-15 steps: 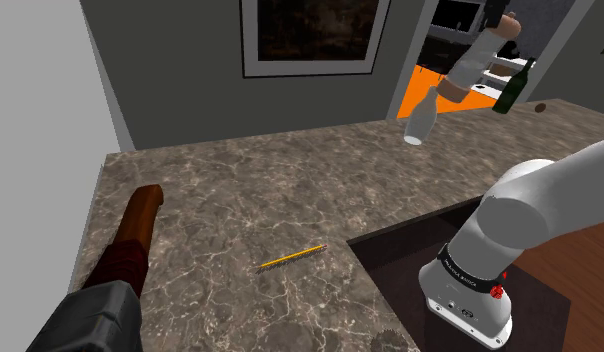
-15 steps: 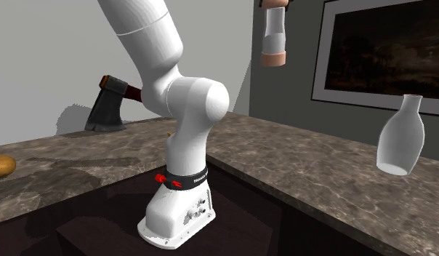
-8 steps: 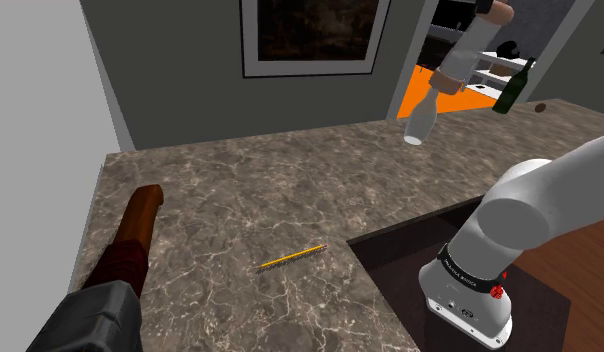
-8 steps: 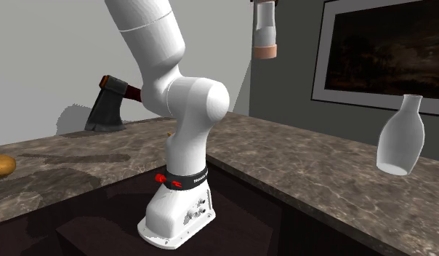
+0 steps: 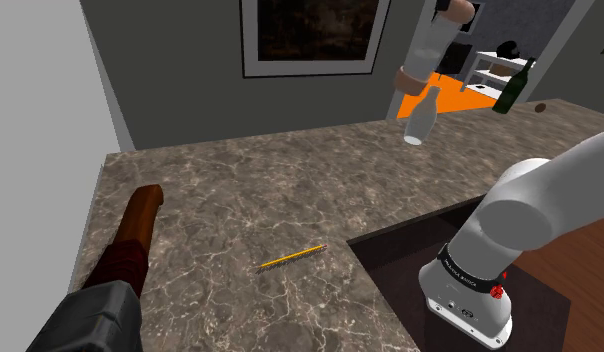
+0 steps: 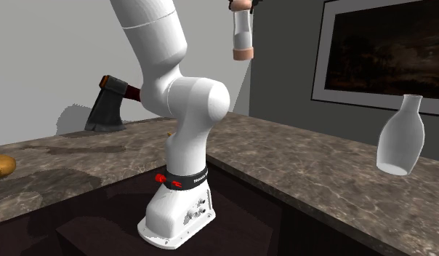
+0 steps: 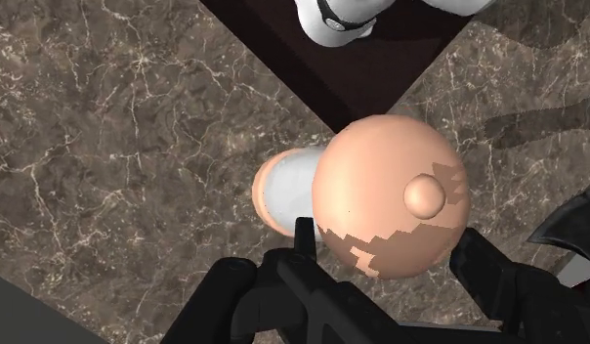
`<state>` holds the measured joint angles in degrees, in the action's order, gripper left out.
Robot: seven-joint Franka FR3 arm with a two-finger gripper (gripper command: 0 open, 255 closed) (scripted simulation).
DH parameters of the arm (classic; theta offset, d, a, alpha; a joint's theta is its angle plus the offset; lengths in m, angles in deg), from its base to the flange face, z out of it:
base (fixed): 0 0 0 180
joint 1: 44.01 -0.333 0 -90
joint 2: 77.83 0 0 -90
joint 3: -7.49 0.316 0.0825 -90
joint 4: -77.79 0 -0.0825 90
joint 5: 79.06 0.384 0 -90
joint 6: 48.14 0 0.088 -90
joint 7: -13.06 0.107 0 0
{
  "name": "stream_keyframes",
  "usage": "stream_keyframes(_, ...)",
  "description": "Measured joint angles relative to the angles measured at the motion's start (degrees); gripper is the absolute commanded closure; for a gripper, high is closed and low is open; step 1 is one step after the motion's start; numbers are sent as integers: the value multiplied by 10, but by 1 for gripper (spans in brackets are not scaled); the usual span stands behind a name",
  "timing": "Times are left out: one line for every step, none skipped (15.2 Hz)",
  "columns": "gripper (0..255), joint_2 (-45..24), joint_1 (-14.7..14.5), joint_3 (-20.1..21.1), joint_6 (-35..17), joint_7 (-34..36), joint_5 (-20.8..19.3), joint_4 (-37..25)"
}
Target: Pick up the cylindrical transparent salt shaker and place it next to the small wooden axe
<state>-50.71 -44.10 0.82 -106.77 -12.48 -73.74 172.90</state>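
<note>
1. While lifted high over the countertop (image 5: 240, 200), clenched in the black gripper (image 7: 389, 246): the salt shaker (image 7: 386, 200), with a finger (image 7: 498, 283) pressed to each side of its peach domed cap.
2. Seen end-on in the wrist view: a small knob atop the cap, a pale body running down to a peach foot, brown marbled stone far beneath.
3. In the shoulder view, hanging slantwise from the gripper (image 5: 458, 8) at the top edge: salt shaker (image 5: 425, 50), lower end toward that view's left, in the air and touching nothing else.
4. In the second exterior view, gripper (image 6: 247, 3) again at the top edge, salt shaker (image 6: 243, 33) nearly upright before the grey wall (image 6: 283, 73).
5. Below it in the shoulder view: a white bottle-shaped vase (image 5: 420, 115) on the countertop near its far edge, also at the second exterior view's right (image 6: 401, 138).
6. Farther toward the shoulder view's right: a dark green wine bottle (image 5: 514, 87).
7. Nearer the camera: the white arm (image 5: 535, 195), based on its dark stand (image 5: 390, 250).
8. Flat on the stone between stand and axe: a yellow pencil (image 5: 292, 256).
9. Well apart from the salt shaker, at the shoulder view's lower left: the axe (image 5: 130, 250), resting on its blade edge, reddish-brown handle and dark grey head; beyond the arm in the second exterior view (image 6: 109, 102).
10. At the second exterior view's left edge, a potato (image 6: 1, 166); on the wall, a framed dark picture (image 5: 312, 35).
</note>
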Motion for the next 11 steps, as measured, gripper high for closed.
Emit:
stream_keyframes(255,-11,-3,11,-2,16,9,-11)
stream_keyframes(255,-19,-7,22,-3,32,18,-20)
stream_keyframes(255,-26,-9,31,-9,45,24,-22)
stream_keyframes(255,-30,-12,41,-14,59,31,-22)
stream_keyframes(255,-39,-15,50,-15,73,37,-32)
stream_keyframes(255,-45,-18,59,-19,86,43,-35)
stream_keyframes(255,-58,-22,70,-22,102,50,-49)
stream_keyframes(255,-69,-26,81,-28,118,56,-57)
stream_keyframes(255,-82,-29,90,-31,131,60,-68)
stream_keyframes(255,-94,-34,102,-35,148,66,-79)
stream_keyframes(255,-108,-37,110,-36,161,70,-95)
